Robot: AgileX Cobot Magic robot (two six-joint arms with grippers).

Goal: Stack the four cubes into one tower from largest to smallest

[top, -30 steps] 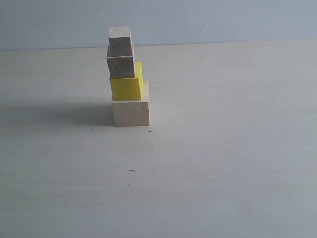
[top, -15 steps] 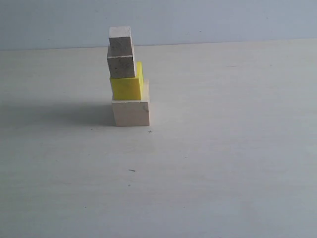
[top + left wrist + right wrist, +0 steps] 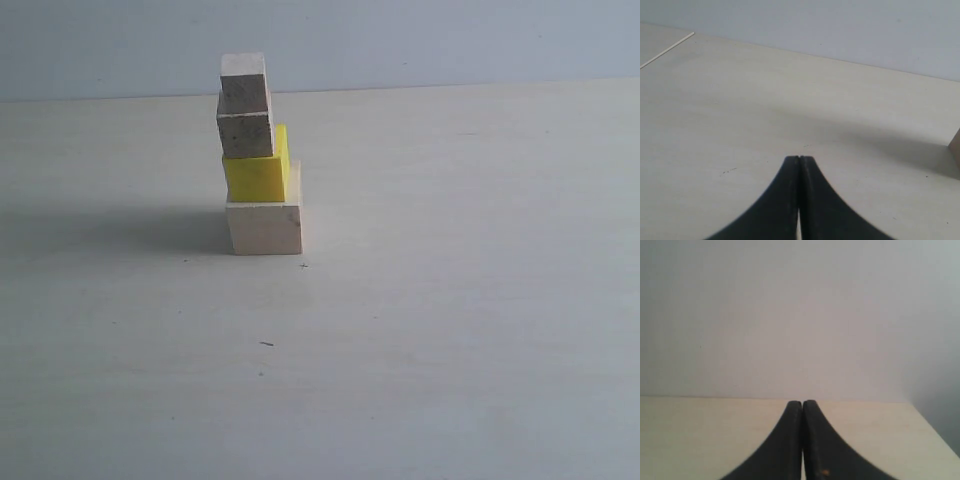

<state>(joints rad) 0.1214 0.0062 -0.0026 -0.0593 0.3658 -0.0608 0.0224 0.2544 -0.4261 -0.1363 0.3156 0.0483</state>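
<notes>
The tower stands on the table, left of centre in the exterior view. Its base is the large pale wood cube [image 3: 264,227]. On that sits the yellow cube [image 3: 257,176], then a small greyish cube [image 3: 245,134], and the second small greyish cube [image 3: 244,84] on top, each set slightly off the one below. A corner of the pale wood cube [image 3: 956,148] shows at the edge of the left wrist view. My left gripper [image 3: 799,158] is shut and empty above bare table. My right gripper [image 3: 802,403] is shut and empty too. Neither gripper appears in the exterior view.
The pale table [image 3: 450,330] runs back to a grey wall [image 3: 450,40]. The tower's shadow [image 3: 110,230] falls to its left. A table edge [image 3: 667,50] shows in the left wrist view, and the table's far corner [image 3: 920,420] in the right wrist view.
</notes>
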